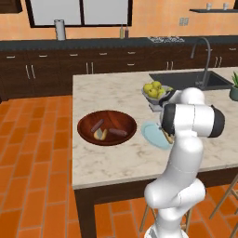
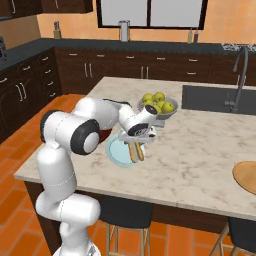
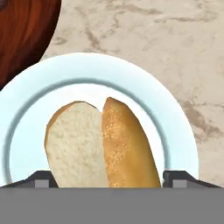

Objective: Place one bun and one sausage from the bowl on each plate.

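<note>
Split bun (image 3: 103, 146) between wide-open fingers (image 3: 43, 179), lying on light-blue plate (image 3: 175, 131), brown bowl (image 1: 107, 128) beside it

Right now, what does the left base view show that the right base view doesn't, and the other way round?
Left base view alone: the inside of the brown bowl, holding one bun and two sausages.

Right base view alone: the tan plate at the counter's right edge, bare, and the open tool around a bun on the blue plate.

Both: the blue plate, the grey fruit bowl and the sink.
</note>
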